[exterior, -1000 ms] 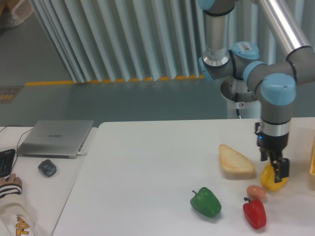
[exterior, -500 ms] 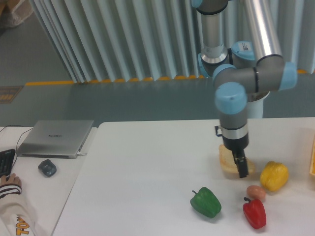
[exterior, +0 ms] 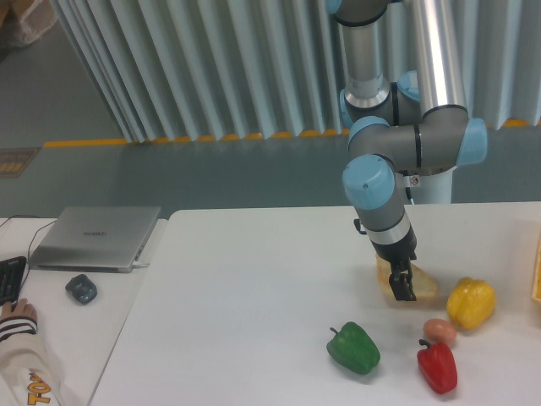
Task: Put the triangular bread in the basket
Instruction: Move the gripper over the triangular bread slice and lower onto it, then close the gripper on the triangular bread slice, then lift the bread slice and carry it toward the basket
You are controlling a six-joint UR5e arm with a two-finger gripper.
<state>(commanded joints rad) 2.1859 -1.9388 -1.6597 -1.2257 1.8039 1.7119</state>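
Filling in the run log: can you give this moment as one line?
phase: reaching for bread | gripper: above triangular bread, grasp unclear | basket: right edge, no bread in it

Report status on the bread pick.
Gripper above the triangular bread, grip state unclear. Basket at right edge. Yellow pepper lies between.

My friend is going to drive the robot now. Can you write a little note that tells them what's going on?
Gripper: above the wedge-shaped cream slice of bread, hiding much of it; open or shut, cannot tell.
Bread: on the white table, beside the glossy yellow bell pepper.
Yellow-orange basket: a strip at the right edge.
Done: gripper above the bread.
Left: lower and grip if not yet gripped, lift, carry right, drop in basket.
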